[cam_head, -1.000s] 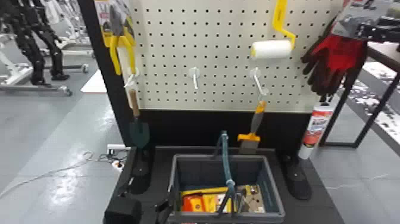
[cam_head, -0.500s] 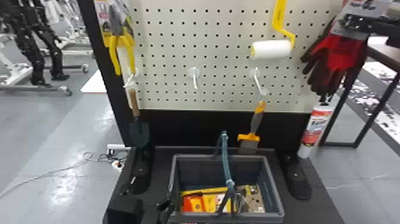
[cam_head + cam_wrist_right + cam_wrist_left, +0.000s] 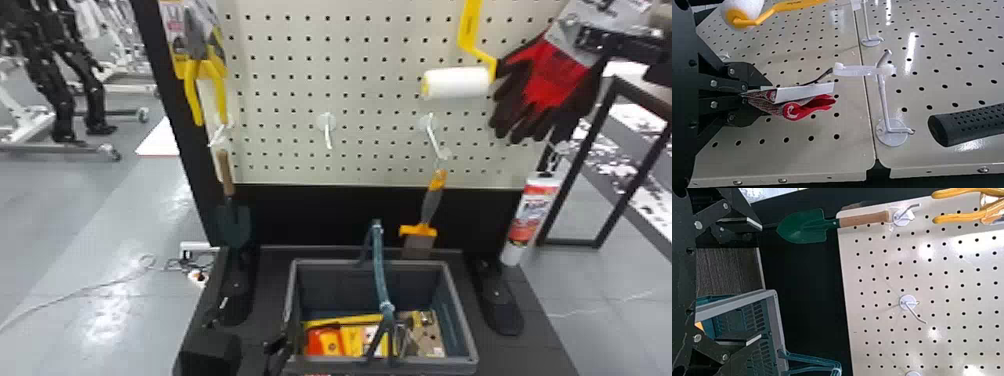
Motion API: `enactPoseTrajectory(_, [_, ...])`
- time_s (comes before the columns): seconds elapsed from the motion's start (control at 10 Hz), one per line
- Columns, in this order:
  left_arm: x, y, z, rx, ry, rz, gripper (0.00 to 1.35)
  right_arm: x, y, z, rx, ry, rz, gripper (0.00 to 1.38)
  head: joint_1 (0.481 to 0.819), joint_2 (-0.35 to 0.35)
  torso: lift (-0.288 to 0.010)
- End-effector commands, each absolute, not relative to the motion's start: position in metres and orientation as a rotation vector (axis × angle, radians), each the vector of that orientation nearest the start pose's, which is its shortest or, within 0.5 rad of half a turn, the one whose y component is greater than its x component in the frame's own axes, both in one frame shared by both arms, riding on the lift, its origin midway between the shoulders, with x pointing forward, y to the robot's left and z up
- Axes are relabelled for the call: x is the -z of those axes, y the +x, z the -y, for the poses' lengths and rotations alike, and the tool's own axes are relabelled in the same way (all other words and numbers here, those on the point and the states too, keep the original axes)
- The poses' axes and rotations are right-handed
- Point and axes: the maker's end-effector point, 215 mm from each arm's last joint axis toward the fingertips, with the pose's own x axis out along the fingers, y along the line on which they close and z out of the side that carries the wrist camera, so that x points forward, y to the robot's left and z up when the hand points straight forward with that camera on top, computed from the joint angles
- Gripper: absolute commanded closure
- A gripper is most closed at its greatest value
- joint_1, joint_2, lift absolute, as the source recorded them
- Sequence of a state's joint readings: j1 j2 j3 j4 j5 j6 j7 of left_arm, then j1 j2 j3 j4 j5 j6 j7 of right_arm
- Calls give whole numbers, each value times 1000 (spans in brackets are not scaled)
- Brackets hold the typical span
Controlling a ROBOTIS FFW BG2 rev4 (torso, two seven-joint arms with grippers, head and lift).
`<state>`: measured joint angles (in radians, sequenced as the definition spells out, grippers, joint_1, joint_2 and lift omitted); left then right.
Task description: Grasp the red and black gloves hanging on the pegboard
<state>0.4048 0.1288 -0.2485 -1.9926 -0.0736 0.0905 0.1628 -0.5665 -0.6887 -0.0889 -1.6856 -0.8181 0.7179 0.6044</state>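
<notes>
- While the right gripper (image 3: 756, 98) has its fingers pressed together on the card header of the red and black gloves (image 3: 807, 106), the grasp itself looks made.
- From the head view, the gloves dangle from that gripper at the pegboard's (image 3: 360, 75) upper right edge, just beside the paint roller (image 3: 455, 82).
- Header's end sits close to the white hook's (image 3: 864, 70) tip; whether it has cleared the hook I cannot tell.
- Left gripper (image 3: 750, 282) hangs wide open and empty by the grey crate (image 3: 734, 303).
- Remaining, at most: drawing the gloves free.
</notes>
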Motion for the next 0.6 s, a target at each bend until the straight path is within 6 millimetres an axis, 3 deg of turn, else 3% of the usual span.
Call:
enactPoseTrajectory(0.0, [356,460,-140,112,109,-70,317,21,623,301,-694,101,21,1294,549,0,-100])
enactPoseTrajectory(0.5, [357,460,-141,110,110,-71,317,24,624,299,-697,111,19,1294,549,0,-100])
